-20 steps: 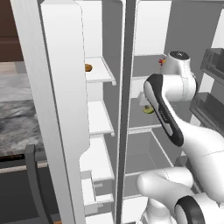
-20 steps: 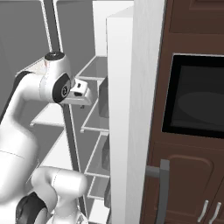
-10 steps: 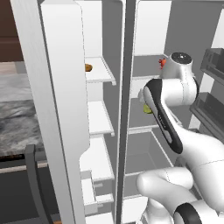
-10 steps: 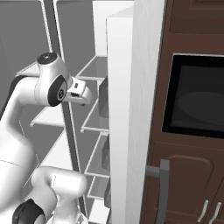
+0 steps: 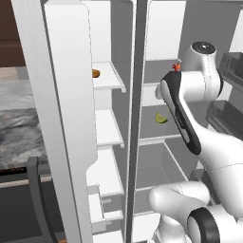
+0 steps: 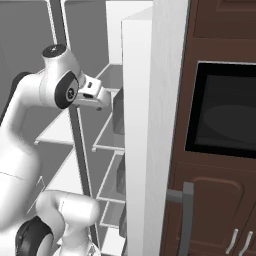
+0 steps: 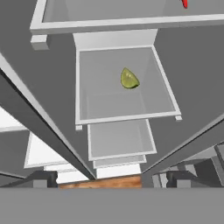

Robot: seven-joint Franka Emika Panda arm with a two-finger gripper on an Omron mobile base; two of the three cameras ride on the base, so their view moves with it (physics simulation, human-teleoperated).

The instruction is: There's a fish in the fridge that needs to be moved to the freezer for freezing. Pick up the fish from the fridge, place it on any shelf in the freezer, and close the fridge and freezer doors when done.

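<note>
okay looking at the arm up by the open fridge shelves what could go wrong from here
The fish is tiny and sits at the very edge of the hand view on the upper fridge shelf, so the jaws could miss it or nudge it deeper.

The yellow-green fruit on the shelf below fills the middle of that view, so it might be grabbed by mistake.

The arm is close to the shelf edges and may clip them.

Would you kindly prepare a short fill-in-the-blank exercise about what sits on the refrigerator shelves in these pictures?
1. The yellow-green fruit lies on a shelf of the ____, the wider grey-lined compartment.
2. The fish sits on the shelf ____ the fruit's shelf.
3. The small brown lump rests on a white shelf of the ____.
4. Both refrigerator doors stand ____.

Missing words: fridge; above; freezer; open
</note>
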